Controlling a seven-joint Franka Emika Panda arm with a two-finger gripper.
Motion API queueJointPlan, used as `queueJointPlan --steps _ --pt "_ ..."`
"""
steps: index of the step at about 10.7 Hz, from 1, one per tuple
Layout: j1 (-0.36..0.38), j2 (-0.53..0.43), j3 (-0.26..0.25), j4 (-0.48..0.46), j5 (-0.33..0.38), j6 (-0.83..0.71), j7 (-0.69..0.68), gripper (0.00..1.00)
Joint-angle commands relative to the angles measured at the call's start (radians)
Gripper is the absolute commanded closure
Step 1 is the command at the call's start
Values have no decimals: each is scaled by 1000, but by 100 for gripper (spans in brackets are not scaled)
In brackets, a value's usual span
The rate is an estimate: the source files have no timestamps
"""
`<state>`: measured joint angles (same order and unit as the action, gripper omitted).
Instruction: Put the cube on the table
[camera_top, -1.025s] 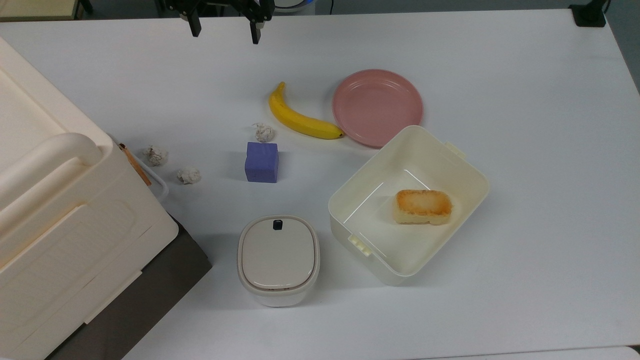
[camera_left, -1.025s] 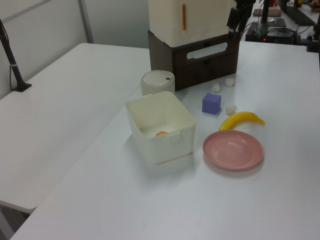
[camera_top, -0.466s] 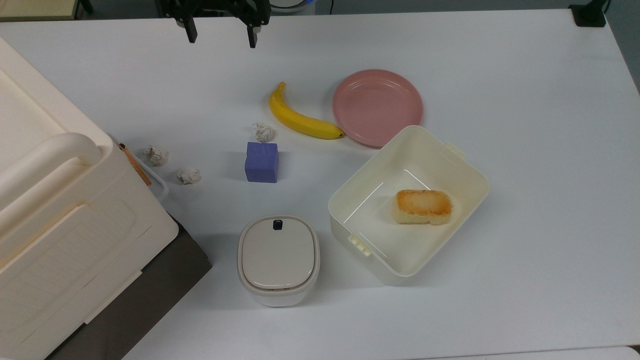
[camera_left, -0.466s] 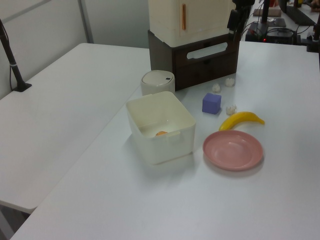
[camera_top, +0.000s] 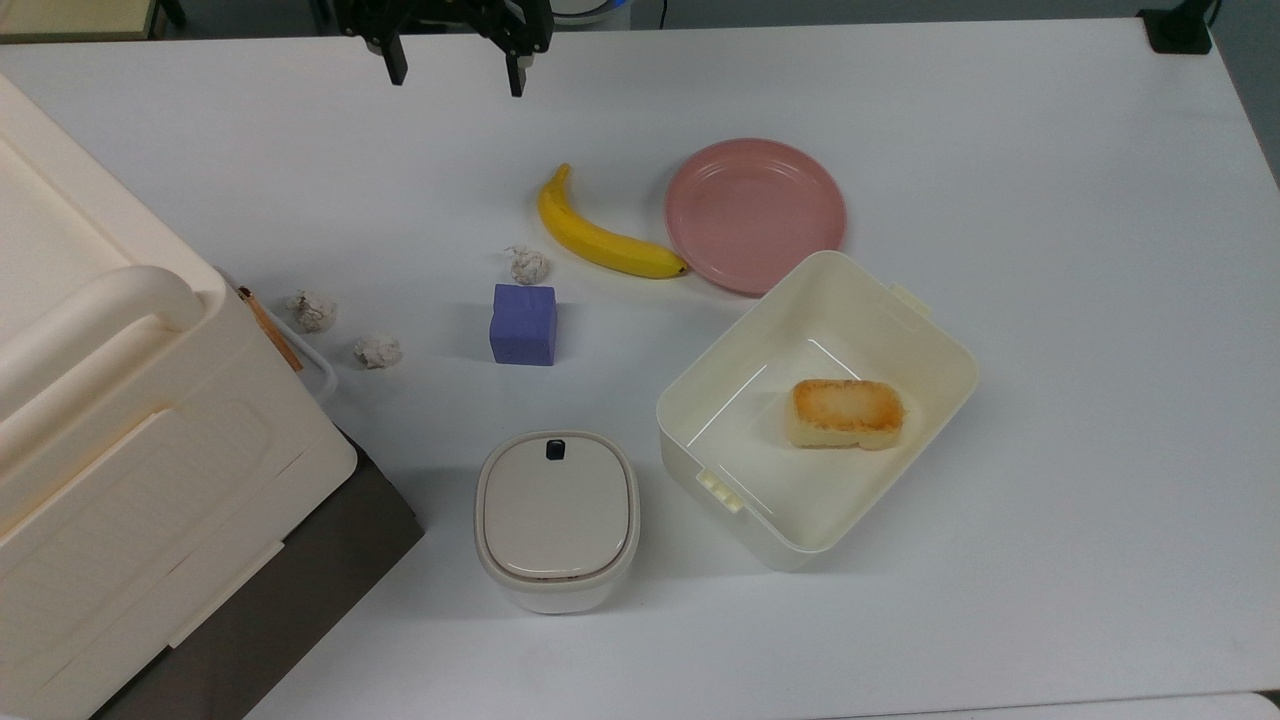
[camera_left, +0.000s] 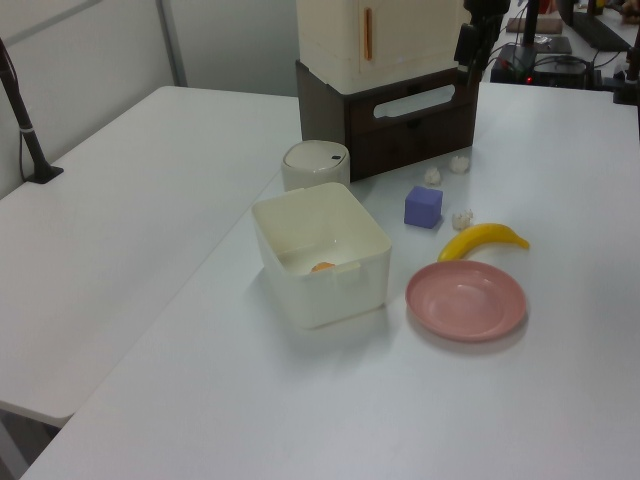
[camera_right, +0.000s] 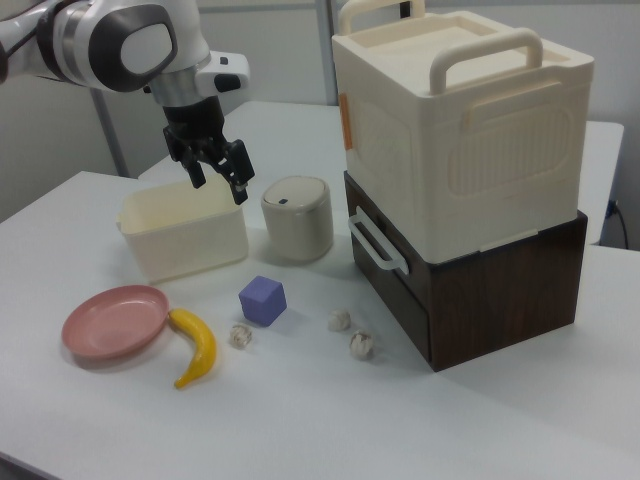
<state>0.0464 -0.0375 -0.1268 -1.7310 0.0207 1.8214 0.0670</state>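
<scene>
The blue-purple cube (camera_top: 523, 324) (camera_left: 423, 206) (camera_right: 263, 299) rests flat on the white table (camera_top: 1050, 300), between the banana and a small lidded bin. My gripper (camera_top: 458, 78) (camera_right: 218, 180) hangs open and empty well above the table, near the top view's upper edge, far from the cube. In the right view it hovers high in front of the cream box, fingers (camera_right: 241, 189) pointing down.
A banana (camera_top: 600, 240) and pink plate (camera_top: 755, 213) lie beyond the cube. A cream box (camera_top: 815, 405) holds a toasted bread piece (camera_top: 846, 412). A lidded bin (camera_top: 556, 515), three crumpled paper balls (camera_top: 528, 265) and a cream case on a brown drawer unit (camera_right: 470, 190) stand nearby.
The open gripper has barely moved near the top view's top edge. The cube and the other things have not moved.
</scene>
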Motion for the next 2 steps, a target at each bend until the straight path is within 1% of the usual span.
queueJointPlan --steps 1,2 --pt "21 -4 -10 7 -1 -17 50 0" --pt "23 -4 -10 7 -1 -14 57 0"
